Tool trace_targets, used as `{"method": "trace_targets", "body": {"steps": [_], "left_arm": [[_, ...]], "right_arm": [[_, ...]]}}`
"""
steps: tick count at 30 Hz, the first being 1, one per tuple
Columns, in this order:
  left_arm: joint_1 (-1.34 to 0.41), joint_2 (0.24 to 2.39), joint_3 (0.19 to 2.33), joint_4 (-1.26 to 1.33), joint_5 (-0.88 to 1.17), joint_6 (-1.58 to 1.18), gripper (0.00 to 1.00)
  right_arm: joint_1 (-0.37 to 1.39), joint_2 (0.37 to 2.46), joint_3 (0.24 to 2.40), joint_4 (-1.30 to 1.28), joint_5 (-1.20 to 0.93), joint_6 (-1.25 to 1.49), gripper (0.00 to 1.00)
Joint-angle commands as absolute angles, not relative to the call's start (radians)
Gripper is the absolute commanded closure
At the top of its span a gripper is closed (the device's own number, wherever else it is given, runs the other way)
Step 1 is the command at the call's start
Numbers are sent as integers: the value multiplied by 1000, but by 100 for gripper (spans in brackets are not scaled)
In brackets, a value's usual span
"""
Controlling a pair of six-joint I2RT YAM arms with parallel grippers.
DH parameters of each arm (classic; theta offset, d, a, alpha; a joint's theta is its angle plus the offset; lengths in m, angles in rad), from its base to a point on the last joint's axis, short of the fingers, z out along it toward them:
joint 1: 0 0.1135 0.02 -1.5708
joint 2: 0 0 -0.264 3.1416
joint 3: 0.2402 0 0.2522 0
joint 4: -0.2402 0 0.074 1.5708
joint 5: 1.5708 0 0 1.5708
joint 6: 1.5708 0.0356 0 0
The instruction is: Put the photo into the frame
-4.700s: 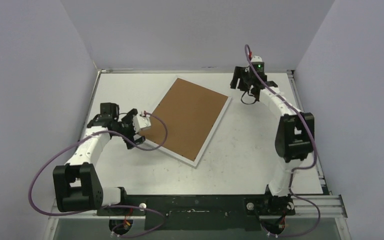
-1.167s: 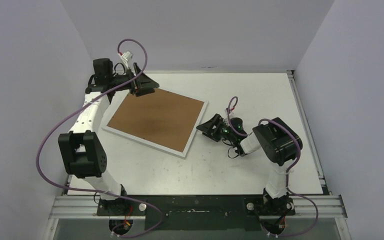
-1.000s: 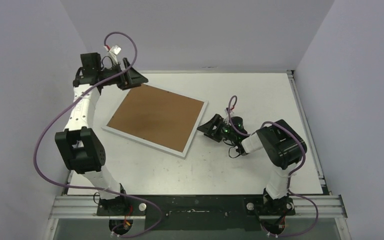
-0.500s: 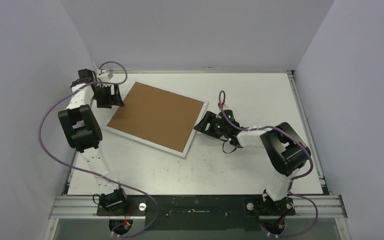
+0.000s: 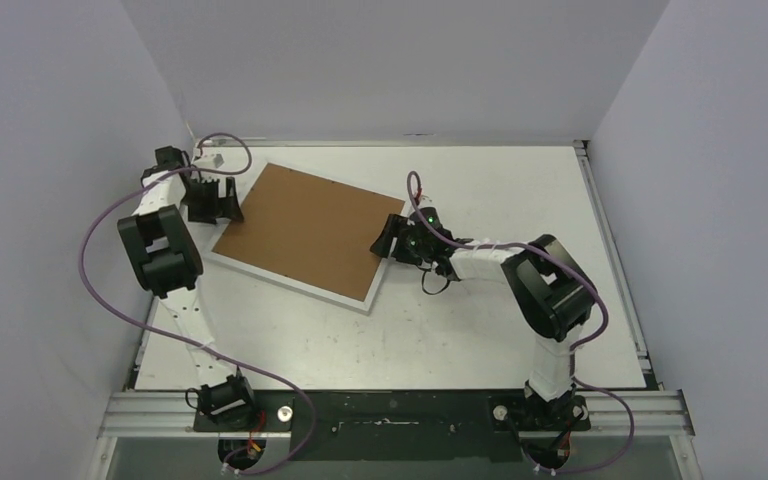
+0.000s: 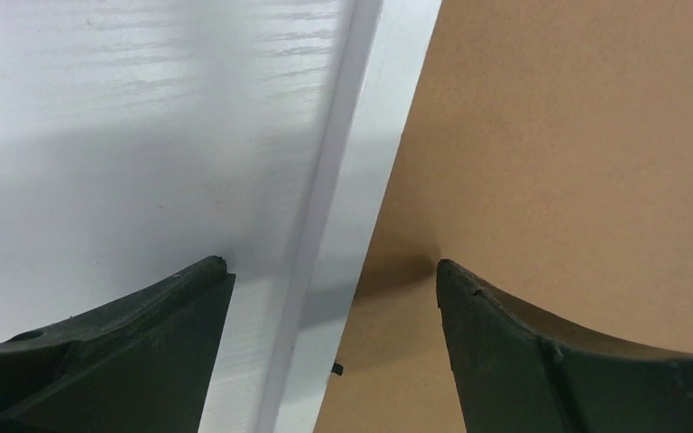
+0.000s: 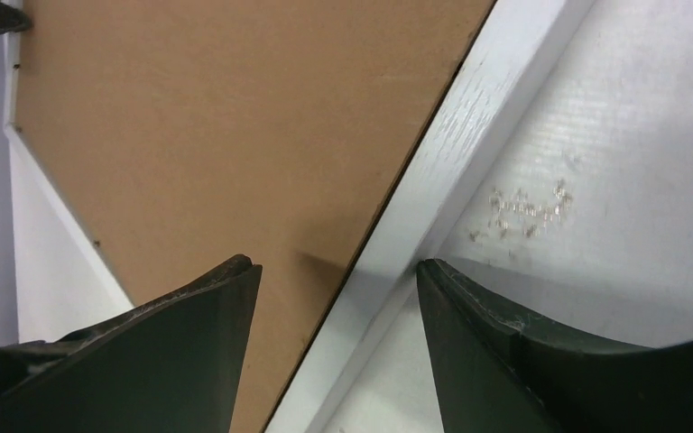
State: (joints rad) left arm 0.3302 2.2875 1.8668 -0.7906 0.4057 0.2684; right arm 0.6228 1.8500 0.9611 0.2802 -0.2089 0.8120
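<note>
Brown cardboard fills a small part of the overhead view: a plain brown cardboard backing board (image 5: pixel 310 230) sits inside a white rectangular picture frame (image 5: pixel 300 283), which lies back-up and turned at an angle on the white table (image 5: pixel 480 330). The frame rests in the left half of the table, towards the far side. The left gripper (image 5: pixel 217 208) is at the frame's far-left edge, and the right gripper (image 5: pixel 385 241) is at its right edge. Purple cables loop off both arms.

From the left wrist camera, the left gripper (image 6: pixel 331 266) stands wide apart, holding nothing. One dark finger (image 6: pixel 144 352) hangs over the bare table (image 6: pixel 144 135) and the other over the backing board (image 6: pixel 577 135), with the frame's white rim (image 6: pixel 361 180) running between them. Whether the tips touch anything cannot be told.

From the right wrist camera, the right gripper (image 7: pixel 336 263) is likewise spread wide and empty. It straddles the white rim (image 7: pixel 469 153), one finger (image 7: pixel 171 361) over the backing board (image 7: pixel 235 117) and the other over the table (image 7: pixel 632 180). A patch of small scuff marks (image 7: pixel 523 212) shows on the table just beside the rim.
</note>
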Motion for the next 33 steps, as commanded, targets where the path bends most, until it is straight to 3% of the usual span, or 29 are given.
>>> {"method": "trace_targets", "body": {"steps": [1, 8, 18, 29, 33], "left_arm": [[368, 2285, 1853, -806, 427, 300, 19], [449, 2155, 1623, -789, 395, 414, 25], [629, 1971, 1401, -766, 379, 566, 25], [537, 1958, 1320, -659, 319, 508, 21], [499, 1936, 1330, -743, 421, 489, 33]], "right_arm": [[651, 1943, 1100, 224, -201, 734, 35], [728, 2044, 1217, 201, -228, 707, 36], [742, 2118, 1279, 178, -279, 661, 38], [740, 2053, 1171, 245, -291, 707, 36], [748, 2053, 1141, 266, -283, 745, 37]]}}
